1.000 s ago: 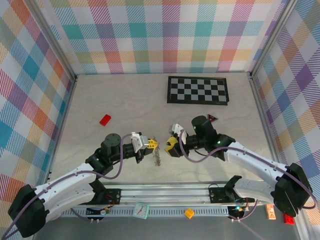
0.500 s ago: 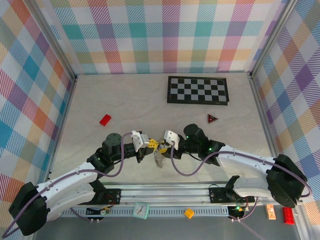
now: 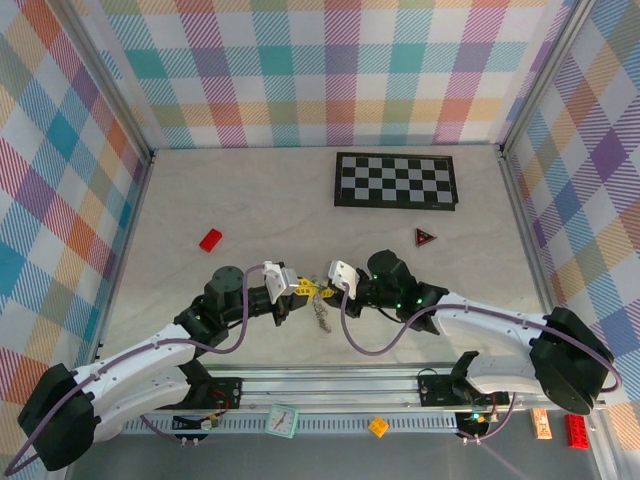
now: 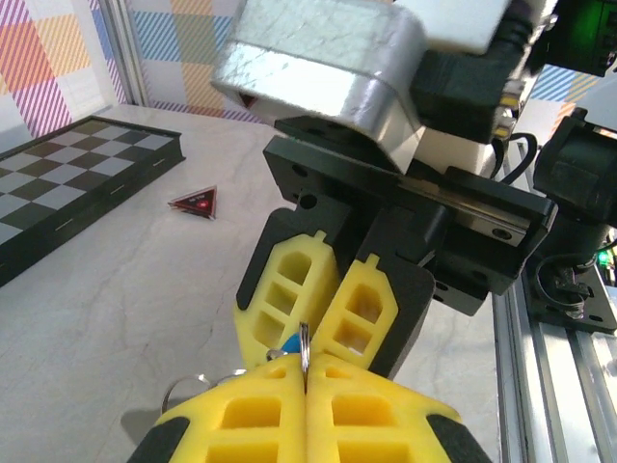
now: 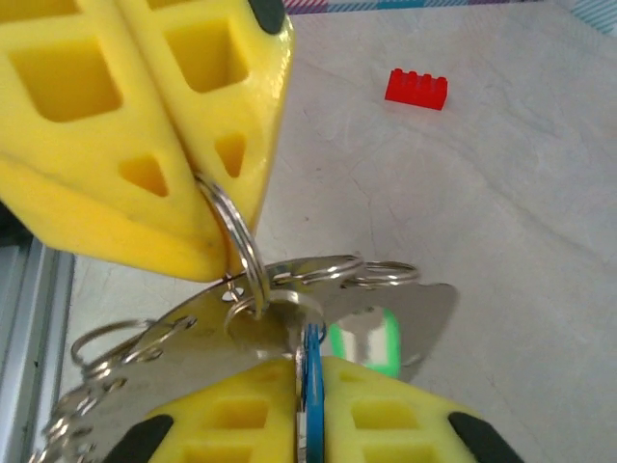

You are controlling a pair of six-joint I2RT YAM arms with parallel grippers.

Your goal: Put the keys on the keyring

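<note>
- Silvery keyring (image 5: 241, 241) is up off the desk (image 3: 250, 200), near the front middle, between the two arms. Its thin chain hangs down under it.
- The left end effector (image 4: 307, 374) has its yellow fingers pressed together on the thin wire of the ring and holds it up.
- The blue key (image 5: 311, 415) is right under the ring and looks like it touches it. The right end effector (image 5: 308, 365) has its fingers together on this key and pinches its flat sides.
- The green key (image 5: 366, 340) shows as a green patch on a shiny flat piece just beside the ring. Nothing grips it.
- I think the job is in the middle, at the part where a key has to slide onto the wire.
- The shiny pieces bunch up at the ring, so I cannot tell if any key is really on it yet.
- What is left, I think: push the blue key all the way onto the ring, make sure the green key is on too, then let go.
- The red block (image 3: 210, 239), the red triangle (image 3: 425, 236) and the chequered board (image 3: 397, 180) lie well apart on the desk, and nothing touches them.
</note>
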